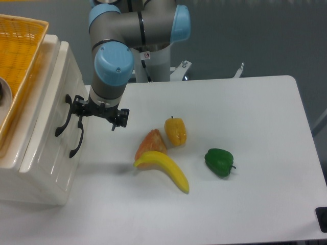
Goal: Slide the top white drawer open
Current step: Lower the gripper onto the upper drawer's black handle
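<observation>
Here, in the fixed camera's view, a glossy cream-white cabinet (pixel 38 153) stands at the left edge of the white table (pixel 255 132), seen from above and at an angle. The top white drawer (pixel 62 87), with its panelled front and curved black handle (pixel 63 118), sits flush with the cabinet face, shut; beneath it lies the matching lower drawer (pixel 60 155) with its own black handle (pixel 77 139). The grey and blue arm (pixel 115 56) reaches down from the rear, and its black claw (pixel 98 116) hangs just beside the upper handle, its fingers spread wide, one finger (pixel 78 108) close against the handle and the other finger (pixel 121 118) out over the table; whether the near one touches the handle cannot be told. A woven yellow basket (pixel 20 48) rests on top of the cabinet. On the table lie a yellow banana (pixel 166 171), an orange wedge-shaped fruit (pixel 150 143) touching it, a small orange-yellow pepper (pixel 176 130) just beside those, and a green bell pepper (pixel 219 162) apart to the right.
</observation>
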